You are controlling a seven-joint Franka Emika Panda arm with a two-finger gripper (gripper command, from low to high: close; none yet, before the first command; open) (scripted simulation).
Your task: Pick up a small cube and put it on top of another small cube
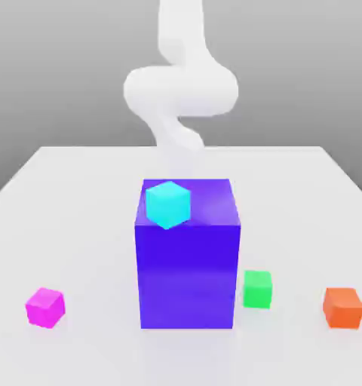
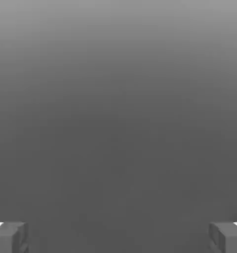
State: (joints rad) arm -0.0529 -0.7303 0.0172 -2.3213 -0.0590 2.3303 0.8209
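Down at the front of the desk (image 1: 78, 196), toward the exterior view's left: small magenta cube (image 1: 45, 307), sitting alone, well apart from everything else. Over past the big blue-violet block (image 1: 188, 256), just beside its lower corner on the exterior view's right: green cube (image 1: 257, 289), the landing spot. Cyan cube (image 1: 168, 203) perched on top of the block, orange cube (image 1: 343, 307) far out toward the right edge, neither wanted. Magenta cube probably light and rigid, flat-sided, easy to pinch across two opposite faces near mid-height; slightly turned on the desk, so likely worth squaring up first. Arm (image 1: 180, 90) reared up behind the block, folded high, nowhere near the cube yet. Tool (image 2: 118, 237) spread wide, fingertips (image 2: 9, 237) far apart, nothing between them.
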